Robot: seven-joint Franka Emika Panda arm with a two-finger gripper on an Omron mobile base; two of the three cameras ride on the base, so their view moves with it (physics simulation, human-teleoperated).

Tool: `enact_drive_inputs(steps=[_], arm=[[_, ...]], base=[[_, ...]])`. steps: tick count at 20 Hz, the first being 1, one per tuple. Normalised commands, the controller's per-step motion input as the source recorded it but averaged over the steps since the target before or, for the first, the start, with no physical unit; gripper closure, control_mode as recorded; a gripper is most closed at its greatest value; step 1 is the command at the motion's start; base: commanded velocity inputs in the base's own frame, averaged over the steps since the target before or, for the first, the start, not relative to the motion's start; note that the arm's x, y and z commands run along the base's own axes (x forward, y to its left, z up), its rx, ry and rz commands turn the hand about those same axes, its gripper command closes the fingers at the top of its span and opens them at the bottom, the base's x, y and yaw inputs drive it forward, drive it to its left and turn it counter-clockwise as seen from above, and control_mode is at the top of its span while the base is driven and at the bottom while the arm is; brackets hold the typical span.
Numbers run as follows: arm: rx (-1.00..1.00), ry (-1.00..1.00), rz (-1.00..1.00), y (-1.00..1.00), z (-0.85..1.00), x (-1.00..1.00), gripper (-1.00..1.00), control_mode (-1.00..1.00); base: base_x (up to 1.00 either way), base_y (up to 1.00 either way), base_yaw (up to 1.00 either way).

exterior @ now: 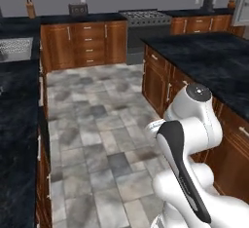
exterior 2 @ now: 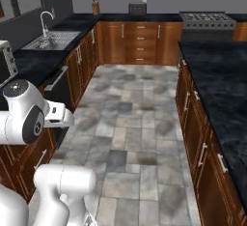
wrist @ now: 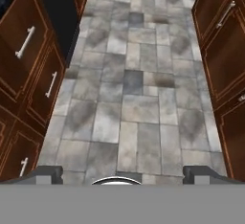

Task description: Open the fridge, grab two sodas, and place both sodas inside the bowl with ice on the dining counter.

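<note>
**Desk:** What do you have on screen?

**Operator:** I'm in the aisle of the kitchen. The dining counter [exterior: 214, 61] runs along my right, black marbled top on reddish-brown cabinets. In the left base view a sliver of pale grey panel sits at the top right corner, beyond the counter's far end; I can't tell whether that is the fridge. No cans, bottle or bowl on the stretch of counter I can see.

**Desk:** And the gripper?

**Operator:** The gripper [wrist: 122, 173] points down the aisle at the grey tiled floor [wrist: 139, 89], its two dark fingertips [wrist: 45, 173] spread wide apart with nothing between them. It's open and empty.

**Desk:** Anything else around you?

**Operator:** On my left, the wall counter with the sink [exterior 2: 50, 39] and its faucet. Straight ahead, a bank of drawers [exterior 2: 139, 41], with the stove [exterior 2: 207, 20] to the right of it and a knife block [exterior 2: 95, 7] on the back counter.
</note>
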Motion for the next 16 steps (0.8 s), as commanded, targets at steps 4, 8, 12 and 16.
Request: enact_drive_inputs(steps=[4, 8, 12, 16], arm=[[0.00, 0.00, 0.00, 0.00, 0.00, 0.00, -1.00, 1.00], [0.00, 0.00, 0.00, 0.00, 0.00, 0.00, -1.00, 1.00], [0.00, 0.00, 0.00, 0.00, 0.00, 0.00, -1.00, 1.00], [0.00, 0.00, 0.00, 0.00, 0.00, 0.00, -1.00, 1.00]], base=[[1.00, -0.03, 0.03], [1.00, 0.00, -0.04], [0.96, 0.21, -0.26], [0.93, 0.30, -0.44]])
